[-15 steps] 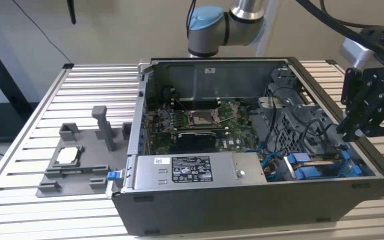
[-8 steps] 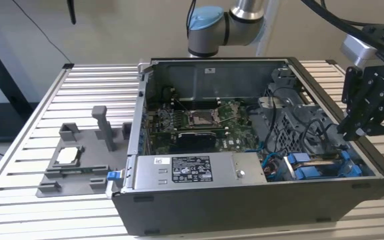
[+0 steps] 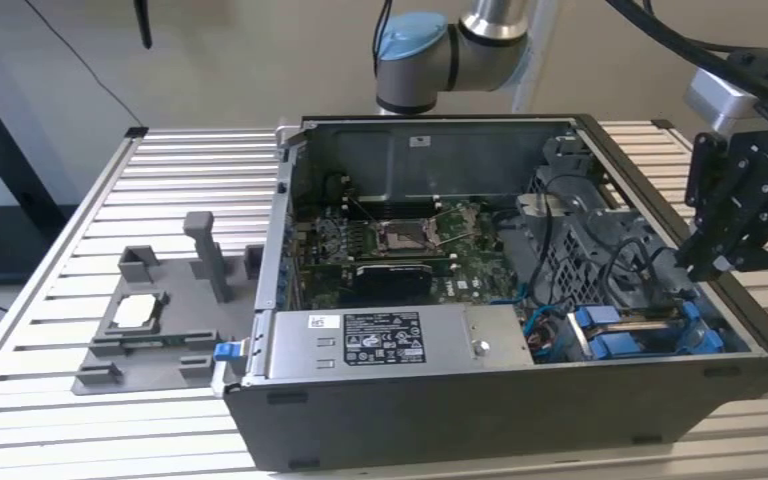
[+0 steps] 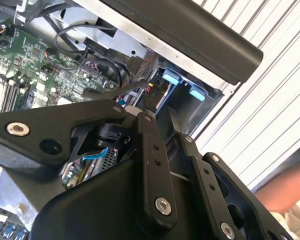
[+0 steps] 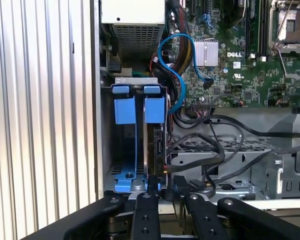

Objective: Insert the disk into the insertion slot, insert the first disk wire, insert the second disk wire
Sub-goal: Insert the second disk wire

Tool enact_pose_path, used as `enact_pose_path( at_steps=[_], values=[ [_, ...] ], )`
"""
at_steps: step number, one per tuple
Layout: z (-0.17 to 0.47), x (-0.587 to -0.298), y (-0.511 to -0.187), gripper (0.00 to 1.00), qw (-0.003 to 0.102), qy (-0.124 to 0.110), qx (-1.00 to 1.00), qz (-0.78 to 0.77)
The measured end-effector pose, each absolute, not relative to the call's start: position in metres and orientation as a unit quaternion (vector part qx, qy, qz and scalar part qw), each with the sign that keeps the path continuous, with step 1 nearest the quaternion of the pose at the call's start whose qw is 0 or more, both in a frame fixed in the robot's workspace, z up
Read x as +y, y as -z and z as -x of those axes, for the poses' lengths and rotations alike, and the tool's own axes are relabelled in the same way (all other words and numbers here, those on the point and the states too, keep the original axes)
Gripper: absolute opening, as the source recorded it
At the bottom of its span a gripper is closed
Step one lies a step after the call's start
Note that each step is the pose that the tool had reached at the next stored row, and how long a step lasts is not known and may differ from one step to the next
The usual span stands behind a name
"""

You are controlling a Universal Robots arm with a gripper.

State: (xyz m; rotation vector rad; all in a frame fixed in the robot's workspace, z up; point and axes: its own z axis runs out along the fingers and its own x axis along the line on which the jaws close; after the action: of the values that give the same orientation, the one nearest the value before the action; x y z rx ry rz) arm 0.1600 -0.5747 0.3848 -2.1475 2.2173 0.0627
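Observation:
The disk (image 5: pixel 154 145) stands on edge in its blue carrier inside the insertion slot (image 5: pixel 104 145), the grey drive cage at the case's corner; its blue end tab (image 5: pixel 155 109) sits beside that of a second blue carrier (image 5: pixel 124 110). In the exterior view the disk (image 3: pixel 644 335) lies low at the exterior view's right. My gripper (image 5: pixel 166 189) hovers at the disk's connector end, fingers slightly apart with nothing between them. From outside, the gripper (image 3: pixel 704 265) hangs over the case's right wall.
The open computer case (image 3: pixel 491 400) rests on a slatted table. Inside are the power-supply box (image 3: pixel 371 340), the motherboard (image 3: pixel 398 240), black cable bundles (image 5: pixel 210 150) and a blue data cable (image 5: pixel 177 65). A grey fixture (image 3: pixel 157 320) stands at the exterior view's left. A person's arm (image 4: pixel 285 190) is nearby.

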Motion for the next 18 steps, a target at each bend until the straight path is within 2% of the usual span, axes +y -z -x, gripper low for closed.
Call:
enact_pose_path(
  at_steps=[3,7,18],
  values=[
    [-0.16,-0.574,-0.385,0.27,0.031,-0.024,0.718,0.695],
    [-0.162,-0.571,-0.385,0.27,0.045,-0.039,0.717,0.694],
    [-0.179,-0.542,-0.385,0.27,0.044,-0.041,0.717,0.694]
  ],
)
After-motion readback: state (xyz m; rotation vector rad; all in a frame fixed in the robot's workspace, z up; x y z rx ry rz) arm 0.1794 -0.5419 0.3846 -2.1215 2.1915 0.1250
